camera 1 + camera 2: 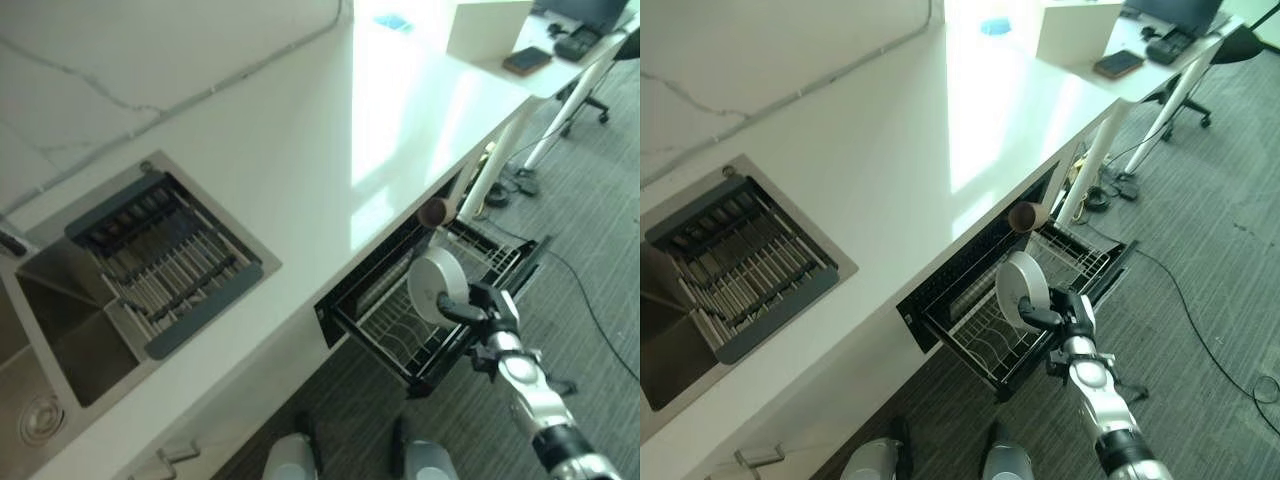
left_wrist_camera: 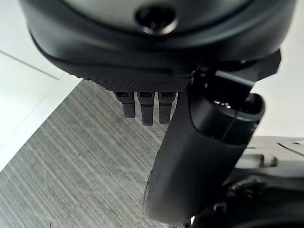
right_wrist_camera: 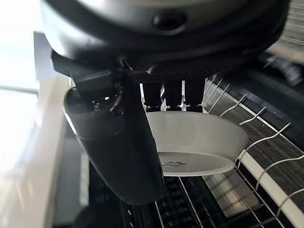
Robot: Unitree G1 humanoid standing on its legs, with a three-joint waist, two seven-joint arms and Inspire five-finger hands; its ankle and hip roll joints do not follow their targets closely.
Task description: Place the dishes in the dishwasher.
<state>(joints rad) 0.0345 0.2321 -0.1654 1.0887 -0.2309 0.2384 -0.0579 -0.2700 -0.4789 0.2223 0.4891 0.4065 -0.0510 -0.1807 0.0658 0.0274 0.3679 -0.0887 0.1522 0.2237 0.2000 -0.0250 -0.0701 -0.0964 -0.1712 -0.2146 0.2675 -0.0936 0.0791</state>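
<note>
Seemingly right hand (image 1: 487, 312) pinching bowl (image 1: 436, 285), fingers (image 3: 173, 96) half-hidden

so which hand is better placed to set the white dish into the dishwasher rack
The right hand. Its fingers and thumb already pinch the white dish directly above the open wire rack. The left hand holds nothing and hangs over the carpet.

arm: silver-grey, jointed | right hand (image 1: 1072, 312): dark | fingers (image 3: 173, 97): black, ribbed
</note>
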